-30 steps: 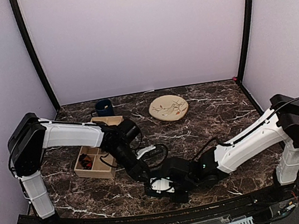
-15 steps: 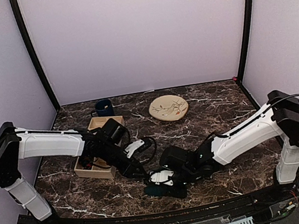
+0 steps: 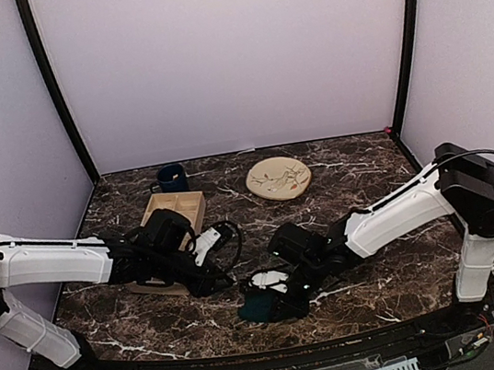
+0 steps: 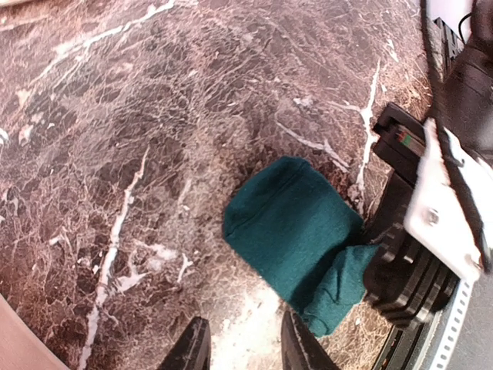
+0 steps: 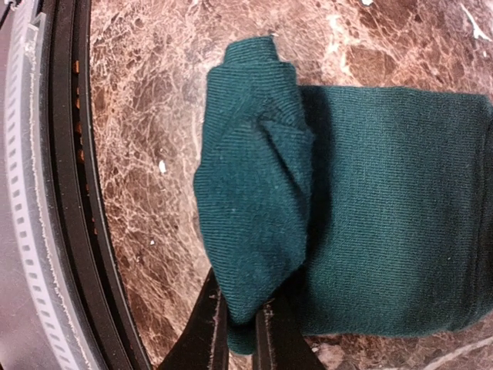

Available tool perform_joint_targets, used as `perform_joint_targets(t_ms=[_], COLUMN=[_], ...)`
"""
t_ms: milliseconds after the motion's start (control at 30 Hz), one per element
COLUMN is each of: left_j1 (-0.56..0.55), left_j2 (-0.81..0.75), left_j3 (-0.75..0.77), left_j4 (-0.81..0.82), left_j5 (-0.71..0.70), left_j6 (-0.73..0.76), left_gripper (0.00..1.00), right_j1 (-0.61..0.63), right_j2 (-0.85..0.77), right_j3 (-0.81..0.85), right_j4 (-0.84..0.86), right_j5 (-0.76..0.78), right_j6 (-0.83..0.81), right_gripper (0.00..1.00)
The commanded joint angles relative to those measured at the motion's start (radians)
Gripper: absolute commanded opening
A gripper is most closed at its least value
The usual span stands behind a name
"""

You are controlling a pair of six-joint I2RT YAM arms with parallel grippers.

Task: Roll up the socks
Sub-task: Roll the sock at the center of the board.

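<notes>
So the plain dark teal-green fabric sock (image 3: 261, 307) is lying on the dark brown, white-veined marble table (image 3: 369, 190). It's close to the near edge, roughly midway between the two arm bases. From the right wrist view it looks like a flat folded slab with one end doubled back into a lumpy flap on top. That flap end sits just beside the black rail (image 5: 73, 193) running along the table edge.

Right gripper (image 5: 240, 312): the fingers are squeezed together on the lower corner of that flap, with fabric pinched between them. In the left wrist view its black and white body is right up against one end of the sock, and a tongue of teal runs into it.

Left gripper (image 4: 243, 339): the fingers are apart with only bare marble in the gap, so it's holding nothing. It's near the sock but not touching it, tips pointing its way.

Other stuff, all further back:
- A light wooden box with compartments (image 3: 181, 209) sits on the left. The left arm covers part of it, so I can't tell what's inside.
- A dark blue ceramic mug (image 3: 172, 178) stands just behind the box, near the back wall.
- A round beige plate with a thin-line pattern (image 3: 279, 178) is at back centre, well apart from the sock.
</notes>
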Motion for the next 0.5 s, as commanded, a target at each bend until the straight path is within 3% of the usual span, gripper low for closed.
perform_joint_targets(t_ms=[0, 233, 467], left_j1=[-0.049, -0.138, -0.191], left_j2=[-0.051, -0.082, -0.087], left_j3=[-0.04, -0.067, -0.069], left_j4=[0.065, 0.081, 0.076], left_j5=[-0.089, -0.152, -0.103], left_j6=[0.013, 0.083, 0.162], left_gripper=[0.35, 0.34, 0.37], right_j1=[-0.035, -0.075, -0.097], right_j2=[0.044, 0.069, 0.101], right_j3=[-0.025, -0.018, -0.007], right_j4=[-0.089, -0.094, -0.113], right_j5=[-0.085, -0.197, -0.268], right_j6=[0.032, 0.048, 0.05], right_gripper=[0.0, 0.0, 0.0])
